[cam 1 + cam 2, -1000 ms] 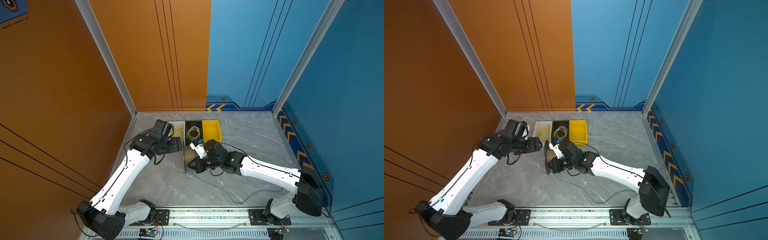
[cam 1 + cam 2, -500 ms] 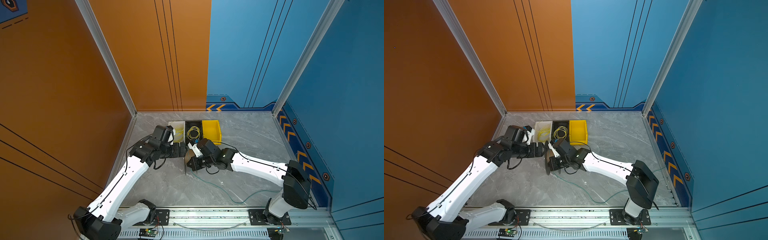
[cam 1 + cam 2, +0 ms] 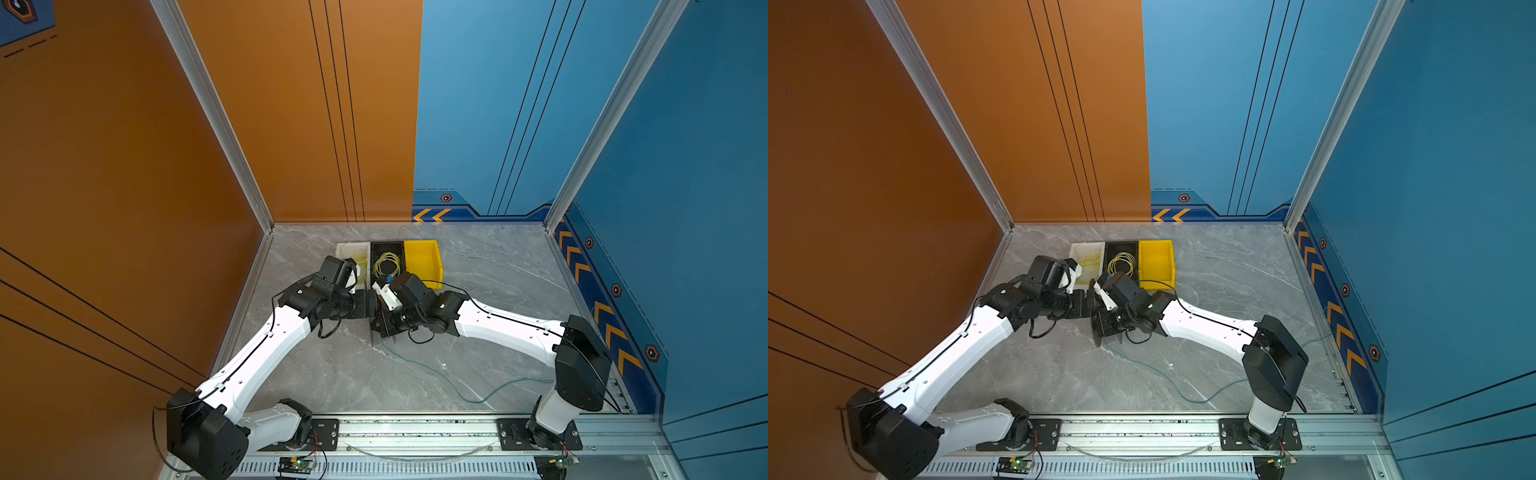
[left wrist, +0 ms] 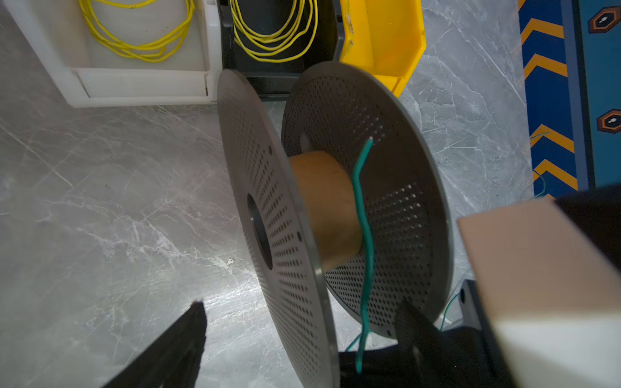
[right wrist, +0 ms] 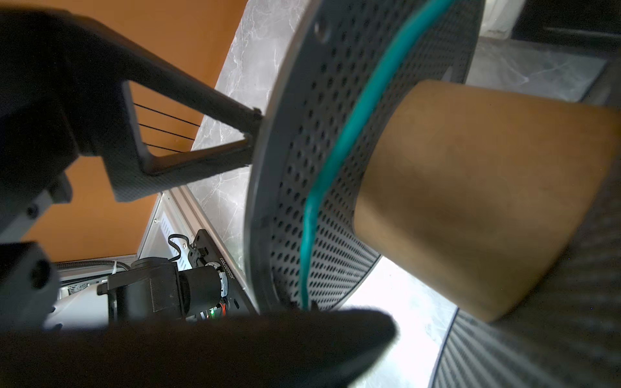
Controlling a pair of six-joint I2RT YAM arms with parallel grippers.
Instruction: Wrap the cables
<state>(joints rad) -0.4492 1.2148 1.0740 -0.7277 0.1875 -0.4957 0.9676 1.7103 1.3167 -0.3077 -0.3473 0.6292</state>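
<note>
Right tool (image 3: 385,332) is clenched on the teal cable (image 4: 361,208) — the strand runs over the brown core of the grey spool (image 4: 268,188), the rest trailing across the tabletop (image 3: 324,374). Left tool (image 4: 299,304) is released, fingers spread either side of the near flange. Beyond the spool sit three bins side by side — white bin (image 4: 141,84) holding a yellow coil (image 4: 141,55), black bin (image 4: 268,84) holding a second yellow coil (image 4: 268,55), then the yellow bin (image 4: 379,40).

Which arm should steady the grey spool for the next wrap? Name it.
Probably left: its open pincer already straddles a flange of the grey perforated spool, while the right pincer is shut on the thin teal-green wire.
</note>
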